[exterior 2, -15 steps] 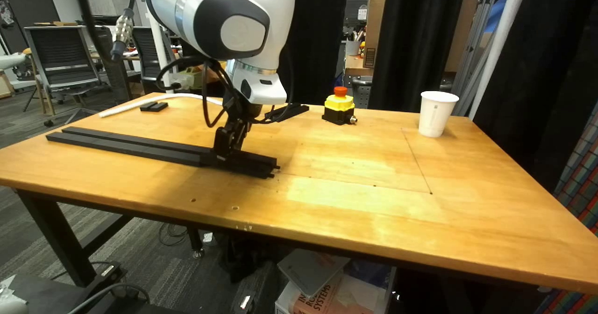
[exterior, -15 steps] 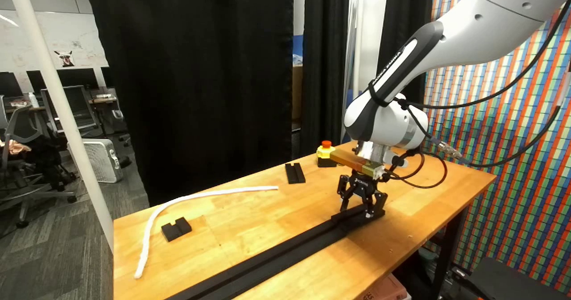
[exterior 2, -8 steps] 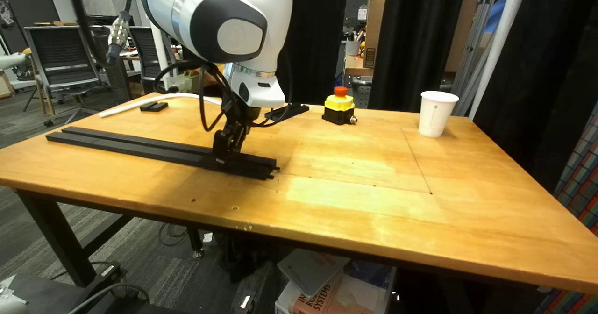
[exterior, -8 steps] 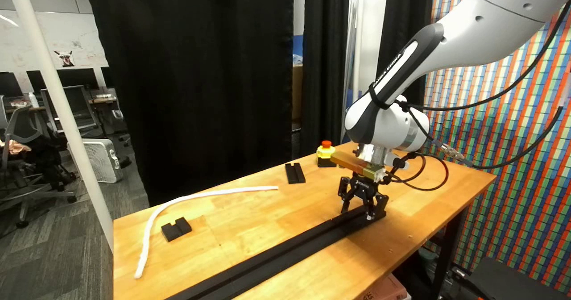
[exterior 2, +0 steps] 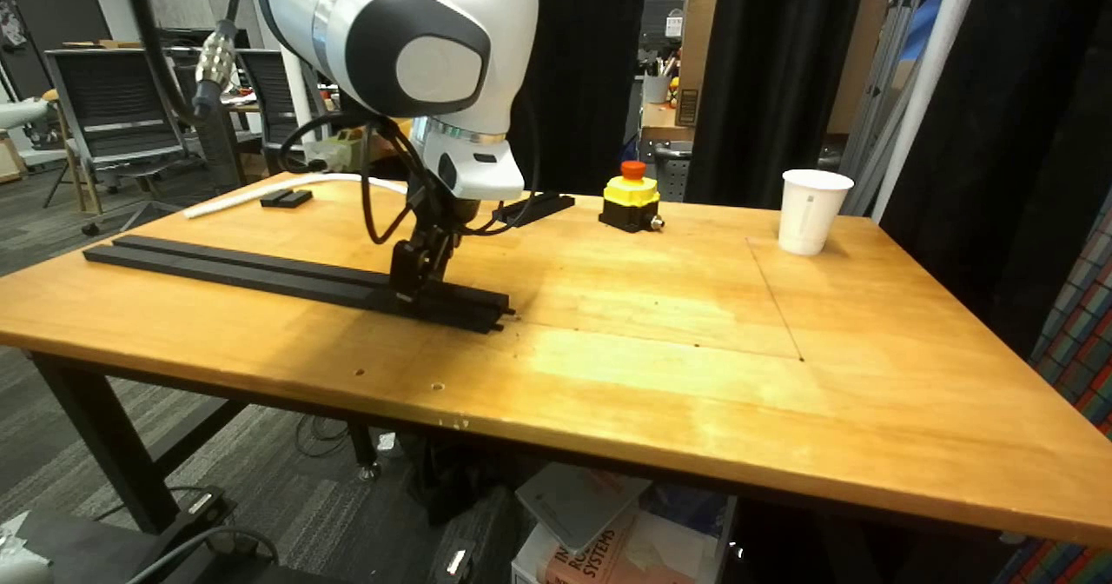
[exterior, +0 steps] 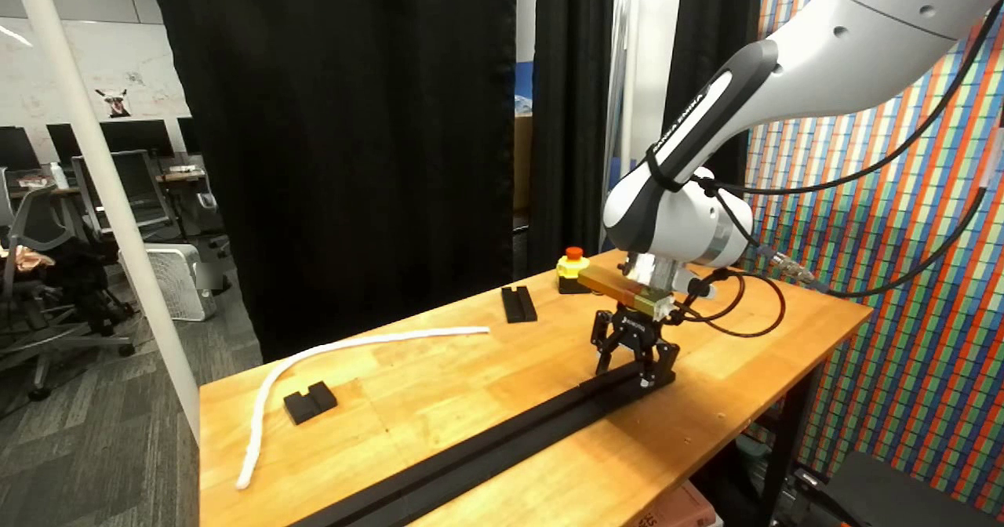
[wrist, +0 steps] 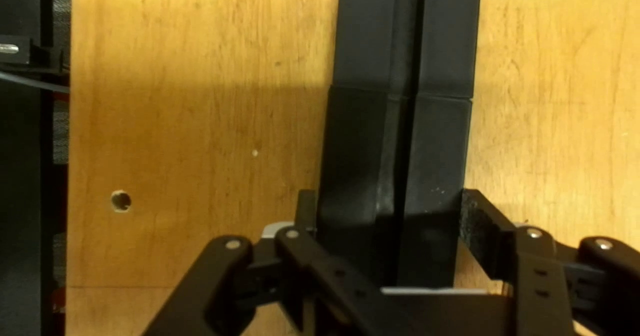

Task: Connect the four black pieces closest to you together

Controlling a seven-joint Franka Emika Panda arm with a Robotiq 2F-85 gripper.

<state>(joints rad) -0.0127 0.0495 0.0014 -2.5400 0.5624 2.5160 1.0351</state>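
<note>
Black curtains point(exterior: 353, 158) hang behind a wooden table point(exterior 2: 660, 375) that stretches across both exterior views. A white-and-grey Franka Emika Panda arm point(exterior: 823, 64) reaches down from the upper right in an exterior view. The task's black pieces point(exterior 2: 261, 282) lie end to end on the tabletop as one long, narrow, grooved strip, running from the left side to near the centre in an exterior view; the seams are too faint there to count. In an exterior view, a white curved strip point(exterior: 376, 341) bends from the lower left to mid-frame, apart from them. The Robotiq gripper point(wrist: 389, 216), at the bottom of the wrist view, is clamped on the end piece point(wrist: 435, 166), its fingers point(wrist: 482, 226) against both long sides. In that view's upper third, the end piece meets the next piece point(wrist: 365, 31) at a thin crosswise seam. A white paper cup point(exterior 2: 810, 215) stands upright at the upper right of an exterior view; left of it sits a yellow emergency-stop button point(exterior 2: 632, 197) with a red top. A notched black block point(exterior: 310, 404) lies at the lower left of an exterior view, and a second black block point(exterior: 514, 307) around mid-frame. Two pegs point(exterior 2: 511, 311) jut from the grooved strip's right-hand end.
</note>
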